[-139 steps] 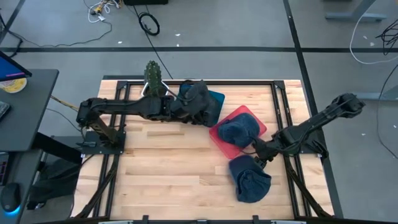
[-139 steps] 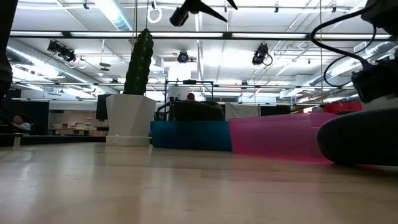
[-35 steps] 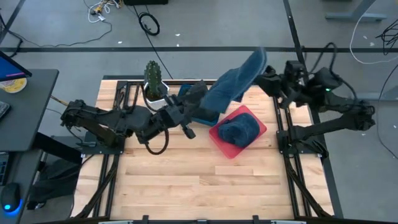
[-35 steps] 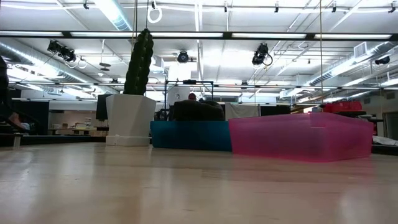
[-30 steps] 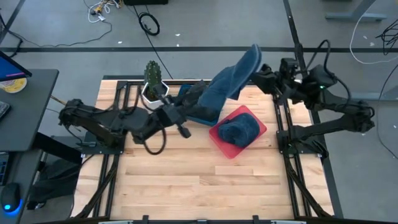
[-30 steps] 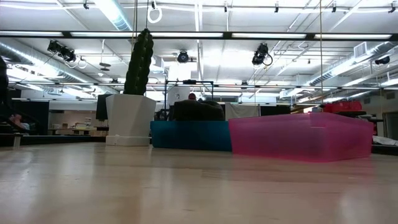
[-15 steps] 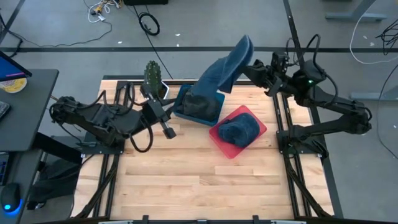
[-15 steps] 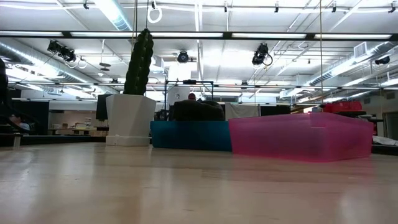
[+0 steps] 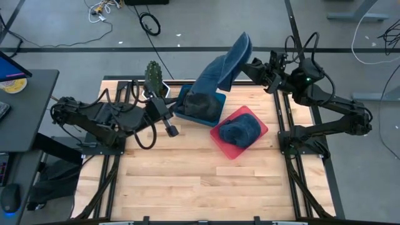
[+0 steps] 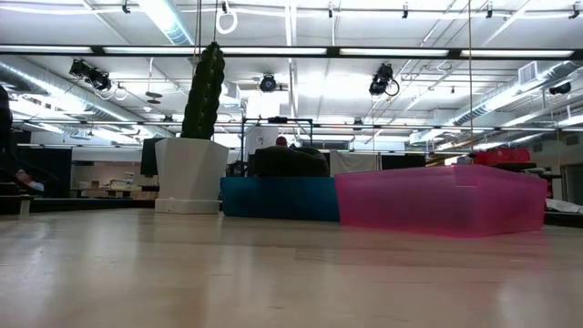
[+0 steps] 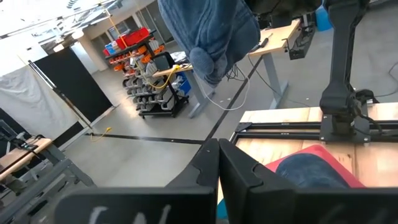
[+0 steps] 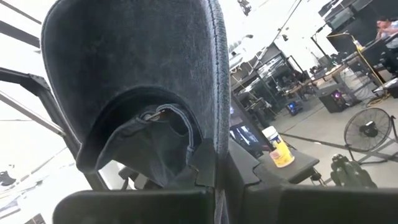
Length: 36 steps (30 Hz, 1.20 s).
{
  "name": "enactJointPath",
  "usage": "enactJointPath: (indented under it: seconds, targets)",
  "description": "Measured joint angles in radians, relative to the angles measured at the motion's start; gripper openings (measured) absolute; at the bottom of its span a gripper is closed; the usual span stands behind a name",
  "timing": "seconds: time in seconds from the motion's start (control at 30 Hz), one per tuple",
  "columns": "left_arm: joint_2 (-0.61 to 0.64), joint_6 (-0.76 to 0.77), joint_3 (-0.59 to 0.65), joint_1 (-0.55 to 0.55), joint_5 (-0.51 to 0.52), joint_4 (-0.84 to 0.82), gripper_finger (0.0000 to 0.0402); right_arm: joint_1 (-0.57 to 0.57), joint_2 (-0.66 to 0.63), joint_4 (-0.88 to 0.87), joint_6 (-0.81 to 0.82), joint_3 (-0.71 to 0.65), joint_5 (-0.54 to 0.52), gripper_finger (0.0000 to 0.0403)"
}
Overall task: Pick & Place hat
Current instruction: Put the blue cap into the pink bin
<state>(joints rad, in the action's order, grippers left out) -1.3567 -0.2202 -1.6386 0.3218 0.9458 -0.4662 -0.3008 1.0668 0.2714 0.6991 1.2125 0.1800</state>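
Observation:
My right gripper [image 9: 252, 67] is shut on a blue denim hat [image 9: 224, 67], which hangs in the air above the far side of the blue bin [image 9: 212, 115]. A dark hat [image 9: 199, 103] lies in that bin. Another blue hat [image 9: 239, 130] lies in the pink bin [image 9: 219, 139]. My left gripper [image 9: 170, 130] is shut and empty, over the table just left of the blue bin. Its wrist view looks up at the held hat [image 11: 211, 31]. My right gripper pinches the hat's stitched edge [image 12: 216, 134] between its two fingers. It comes from the table's right side, high above the table. The hat is lifted clear of everything and stretches from the fingers toward the table's left, over the blue bin.
A cactus [image 9: 153, 76] in a white pot [image 10: 189, 173] stands at the far edge, left of the blue bin [image 10: 278, 196]. The pink bin [image 10: 437, 200] sits right of it. Bare wood table [image 9: 187, 181] spans the near half.
My right gripper has carried the hat up and toward the table's far side, so it now hangs over the blue bin. My left gripper has drawn back toward the table's left edge, away from the blue bin, and shut its fingers.

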Motion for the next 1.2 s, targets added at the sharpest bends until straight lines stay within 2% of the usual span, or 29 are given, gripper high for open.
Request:
enactJointPath:
  seconds: [0.23,0.43,0.6,0.77,0.9,1.03,1.2]
  targets:
    - [0.0,-0.001,0.0,0.0,-0.008,0.013,0.005,0.0,0.0,-0.002,0.0,0.0,0.013,0.0007]
    - [0.0,-0.059,0.0,0.0,-0.053,0.143,0.012,0.0,0.0,-0.003,0.0,0.0,0.011,0.0007]
    - [-0.011,-0.148,0.0,-0.015,-0.161,0.284,0.0184,0.0,0.0,-0.003,0.0,0.0,-0.005,0.0007]
    - [-0.04,-0.151,0.0,-0.061,-0.203,0.317,0.0226,0.0,0.0,-0.003,0.001,0.001,-0.004,0.0007]
    - [-0.067,-0.108,0.0,-0.101,-0.204,0.368,0.0238,0.0,0.0,0.0,0.02,0.001,0.011,0.0008]
    - [-0.068,-0.079,0.0,-0.135,-0.256,0.423,0.0236,0.0,0.0,0.003,0.024,0.002,0.02,0.0008]
    - [-0.071,-0.078,0.0,-0.143,-0.26,0.464,0.0233,0.0,0.0,0.003,0.026,0.002,0.022,0.0008]
